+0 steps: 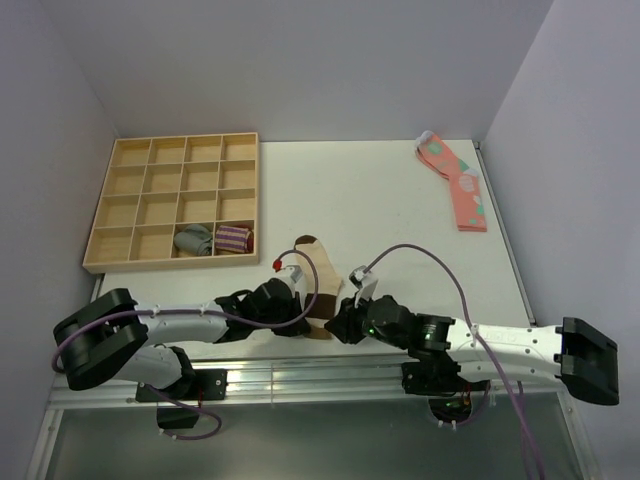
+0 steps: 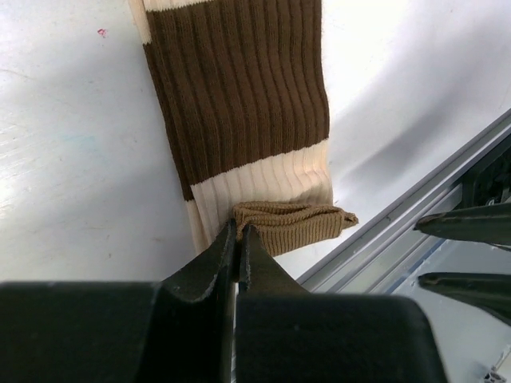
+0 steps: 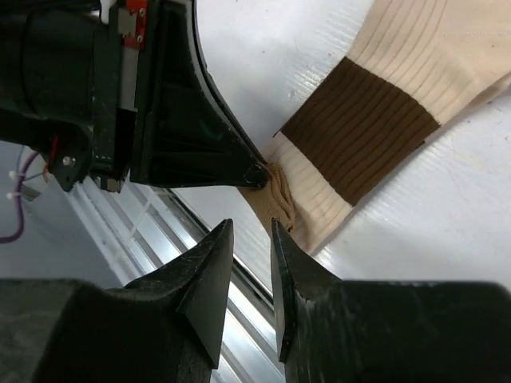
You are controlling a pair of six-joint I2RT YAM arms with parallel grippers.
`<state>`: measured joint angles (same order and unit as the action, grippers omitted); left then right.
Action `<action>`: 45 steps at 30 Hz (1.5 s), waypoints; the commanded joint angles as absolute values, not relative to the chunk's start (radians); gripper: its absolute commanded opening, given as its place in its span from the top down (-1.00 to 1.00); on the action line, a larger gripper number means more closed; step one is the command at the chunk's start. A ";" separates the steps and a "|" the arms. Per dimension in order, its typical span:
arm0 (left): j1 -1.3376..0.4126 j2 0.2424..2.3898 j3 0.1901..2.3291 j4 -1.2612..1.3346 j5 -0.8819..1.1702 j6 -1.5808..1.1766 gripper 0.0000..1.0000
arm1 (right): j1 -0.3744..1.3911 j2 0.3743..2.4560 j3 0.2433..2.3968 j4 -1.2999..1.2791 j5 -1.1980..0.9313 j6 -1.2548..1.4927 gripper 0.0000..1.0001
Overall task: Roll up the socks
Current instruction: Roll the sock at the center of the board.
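Left hand [image 2: 238,233]: pinched tight on the tan cuff [image 2: 291,225] of the socks [image 2: 239,96]. Its fingertips meet on the fabric, and a small bunch of cuff is folded over.

The cuff end lies just beside the rail [image 2: 399,233] along the counter [image 1: 380,200]. The socks run flat away from the rail, cream then brown band, with the toe end farthest from it.

Right hand [image 3: 249,231]: jaws partly apart, nothing between them. It hovers over the counter, just beside the same cuff and facing the left hand.

Farther from the rail: wooden tray [image 1: 170,200], well apart. Pink socks [image 1: 458,185] are farthest off. Neither matters for this step.

Judgement: the step in hand is starting the roll at the cuff. It is barely begun, one fold at most.

To do it well:
- The right hand should take the cuff's free corner next to the left pinch, so both edges turn together. A one-sided grip would likely give a skewed roll.
- Catch both layers, not the top one alone.
- Keep the first turn tight and low on the counter, then roll straight away from the rail along the socks' length.
- Risk: the cuff sits so close to the rail that a finger may strike metal. Approach from above.
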<state>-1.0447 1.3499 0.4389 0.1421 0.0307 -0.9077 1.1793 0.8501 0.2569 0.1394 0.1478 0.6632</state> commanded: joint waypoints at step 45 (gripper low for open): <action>-0.985 1.437 0.568 -0.054 0.144 -0.839 0.99 | 1.393 1.338 0.261 0.471 0.439 0.612 0.22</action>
<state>-1.0031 1.4223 0.5503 0.0002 0.1417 -0.8761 1.3705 1.3094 0.2554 0.4828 0.3973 0.5980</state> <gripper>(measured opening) 0.056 0.380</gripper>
